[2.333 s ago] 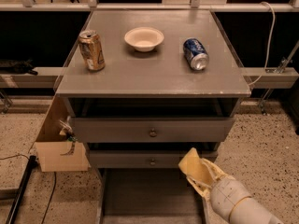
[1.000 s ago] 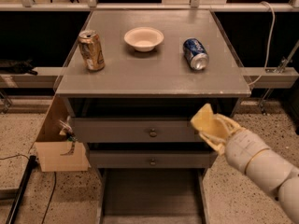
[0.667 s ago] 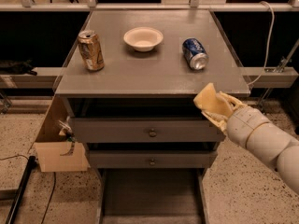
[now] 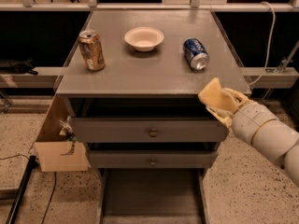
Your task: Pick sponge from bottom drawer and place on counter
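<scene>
One sponge (image 4: 215, 96) is riding clamped in the gripper (image 4: 227, 107), hovering just off the counter's (image 4: 154, 73) front right corner (bottom drawer (image 4: 152, 195) hanging open below). I'd say it's needing to carry inboard, clear of the edge, before letting go.

On the counter (image 4: 154, 76) the bowl (image 4: 144, 38) sits back and middle, with an upright can (image 4: 91, 50) to its left, nearer the front, and a tipped can (image 4: 195, 53) to its right. The gripper (image 4: 223, 107), clasping the sponge (image 4: 215, 95), hangs at the counter's front right corner. Two knobbed drawers (image 4: 149, 130) are stacked under the counter, with the bottom drawer (image 4: 152, 190) pulled out below them. A box (image 4: 58, 146) stands left of the drawers.
</scene>
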### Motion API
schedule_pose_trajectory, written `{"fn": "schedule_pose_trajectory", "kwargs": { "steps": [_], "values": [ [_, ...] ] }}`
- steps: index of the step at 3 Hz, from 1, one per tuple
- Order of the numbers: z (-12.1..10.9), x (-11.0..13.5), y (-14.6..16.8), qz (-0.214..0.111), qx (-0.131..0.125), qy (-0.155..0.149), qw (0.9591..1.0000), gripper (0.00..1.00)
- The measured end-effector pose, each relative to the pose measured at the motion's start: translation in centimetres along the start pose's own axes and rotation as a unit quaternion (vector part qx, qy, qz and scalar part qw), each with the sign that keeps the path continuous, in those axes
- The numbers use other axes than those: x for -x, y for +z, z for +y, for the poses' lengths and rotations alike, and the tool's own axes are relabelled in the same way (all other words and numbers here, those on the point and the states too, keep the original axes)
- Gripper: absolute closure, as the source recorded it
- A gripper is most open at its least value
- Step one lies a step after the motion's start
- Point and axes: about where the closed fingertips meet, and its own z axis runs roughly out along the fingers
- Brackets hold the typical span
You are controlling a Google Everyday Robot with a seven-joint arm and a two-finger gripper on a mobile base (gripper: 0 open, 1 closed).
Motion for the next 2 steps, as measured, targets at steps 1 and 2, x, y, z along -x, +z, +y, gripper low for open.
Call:
{"fn": "schedule_pose_trajectory", "kwargs": {
  "steps": [1,2],
  "values": [
    [-4.3,2.6,-1.7,-0.017,-0.03,-0.034,0.9988,1.0],
    [-11.3,7.4,-3.2,-0.039,-0.076,-0.078,0.9933,1.0]
  ]
}}
